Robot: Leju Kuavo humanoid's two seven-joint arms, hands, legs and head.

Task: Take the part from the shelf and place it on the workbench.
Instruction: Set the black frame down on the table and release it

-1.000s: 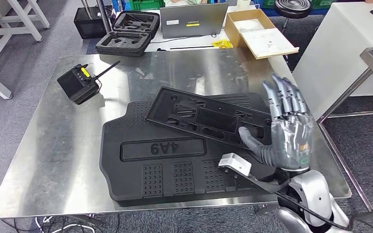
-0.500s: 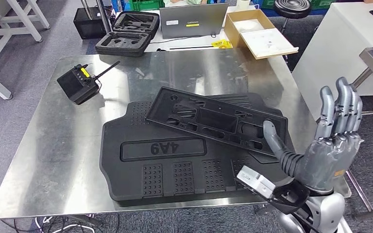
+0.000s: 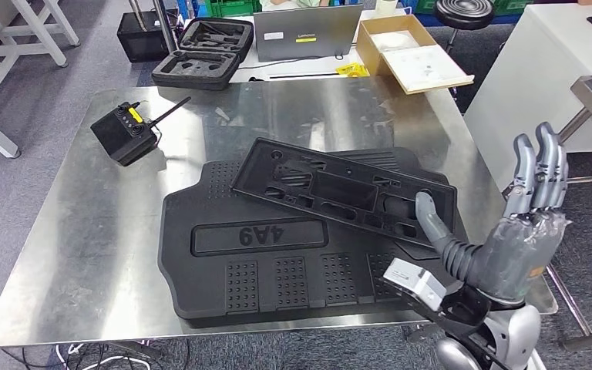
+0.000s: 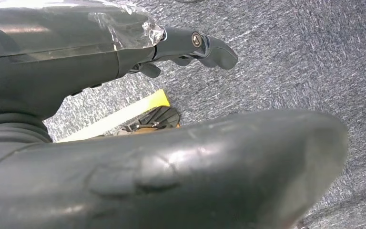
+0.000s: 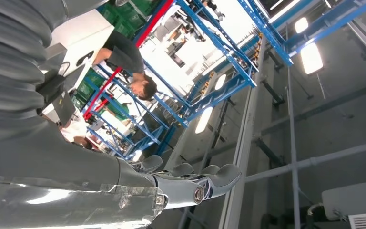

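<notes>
On the steel workbench [image 3: 85, 254] a slim black frame part [image 3: 339, 189] lies slanted on top of a large black panel [image 3: 239, 262] marked 4A9. My right hand [image 3: 520, 239] is raised just off the bench's near right corner, fingers spread and pointing up, holding nothing. Its thumb reaches toward the frame's right end; I cannot tell if it touches. In the right wrist view the right hand [image 5: 190, 183] shows straight fingers against the ceiling. My left hand [image 4: 190, 45] hangs over grey carpet with nothing in it.
A small black box with an antenna [image 3: 123, 131] sits at the bench's far left. Behind the bench are an open black foam case [image 3: 204, 50], a laptop [image 3: 307, 31] and a cardboard box [image 3: 412, 54]. A white table [image 3: 539, 62] stands to the right. A person [image 5: 128, 62] stands nearby.
My right hand has risen a little and shifted slightly right, its thumb still by the frame's right end. The two black parts have stayed put.
</notes>
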